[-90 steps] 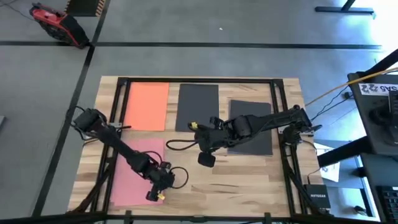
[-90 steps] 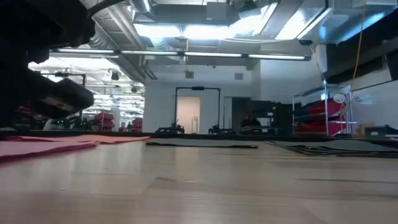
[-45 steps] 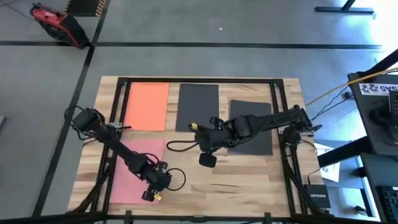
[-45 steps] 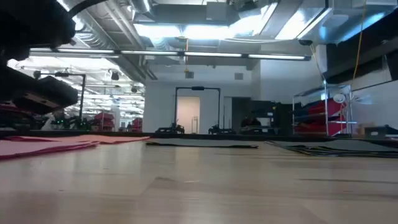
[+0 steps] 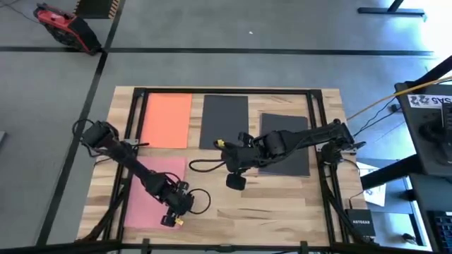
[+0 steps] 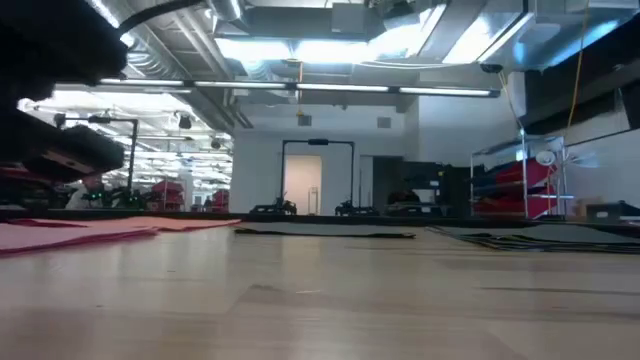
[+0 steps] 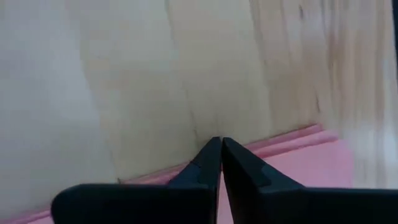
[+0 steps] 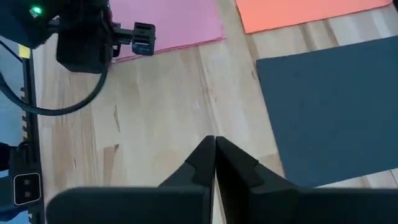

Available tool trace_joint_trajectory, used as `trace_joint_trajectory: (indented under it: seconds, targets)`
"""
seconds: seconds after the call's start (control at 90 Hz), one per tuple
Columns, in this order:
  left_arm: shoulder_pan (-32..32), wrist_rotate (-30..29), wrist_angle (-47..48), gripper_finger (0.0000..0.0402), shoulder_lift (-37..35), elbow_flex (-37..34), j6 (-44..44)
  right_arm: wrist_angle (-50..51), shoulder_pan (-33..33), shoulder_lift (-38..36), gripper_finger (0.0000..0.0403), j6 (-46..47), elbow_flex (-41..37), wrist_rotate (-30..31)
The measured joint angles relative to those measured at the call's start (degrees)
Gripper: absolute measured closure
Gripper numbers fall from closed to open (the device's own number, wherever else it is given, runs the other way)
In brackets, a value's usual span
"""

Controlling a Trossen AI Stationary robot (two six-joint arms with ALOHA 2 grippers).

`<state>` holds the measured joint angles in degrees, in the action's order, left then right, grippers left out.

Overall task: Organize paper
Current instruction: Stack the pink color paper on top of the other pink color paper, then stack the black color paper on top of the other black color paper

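Overhead, left to right | left gripper (image 5: 171,221): fingers pressed together, empty, at the right edge of the pink paper (image 5: 147,192) | orange paper (image 5: 167,121): beyond it, far side of the table (image 5: 282,201) | right gripper (image 5: 235,181): fingers closed, holding nothing, over bare wood | black paper (image 5: 224,120): just beyond this gripper | second black paper (image 5: 293,164): under its arm.
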<state>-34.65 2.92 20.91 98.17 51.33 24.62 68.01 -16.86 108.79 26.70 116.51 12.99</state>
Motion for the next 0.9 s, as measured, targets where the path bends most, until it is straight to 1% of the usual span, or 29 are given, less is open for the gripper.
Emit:
trace_joint_trajectory:
  seconds: [0.244, 0.422, 0.5, 0.556, 0.611, 0.656, 0.744, 0.8, 0.9]
  targets:
    - [2.91, -1.17, -0.29, 0.0402, -0.26, 0.12, -0.67, 0.04, 0.0, 0.02, 0.0403, 0.0, 0.0, -0.09]
    - [3.74, -1.11, -0.59, 0.0402, -0.26, 2.17, -0.85, -0.08, 0.0, 0.02, 0.0403, 0.0, 0.0, -0.11]
    - [4.11, -2.13, -0.58, 0.0402, -0.28, 2.89, -0.87, 0.15, 0.0, 0.02, 0.0403, 0.0, 0.0, -0.03]
    - [4.4, -3.43, -0.49, 0.0402, -0.31, 3.27, -0.82, 1.76, -0.1, 0.02, 0.0403, 0.08, 0.0, 1.21]
    - [4.46, -4.92, -0.53, 0.0402, -0.95, 3.37, -0.75, 5.46, -0.63, 0.02, 0.0403, 0.08, 0.0, 3.29]
    - [4.51, -5.67, -0.53, 0.0402, -2.01, 3.38, -0.72, 8.6, -0.98, 0.02, 0.0403, 0.27, 0.0, 5.13]
    - [4.99, -7.3, -1.0, 0.0402, -5.67, 3.39, -0.71, 13.0, -2.0, 0.02, 0.0403, 1.68, -0.02, 6.81]
    - [5.72, -8.01, -2.32, 0.0402, -8.5, 3.28, -1.05, 13.49, -2.72, 0.02, 0.0403, 1.94, -0.02, 7.75]
    - [7.67, -8.3, -8.73, 0.0402, -13.58, 1.74, -1.27, 12.09, -3.96, -1.29, 0.0403, 3.04, -1.75, 9.42]
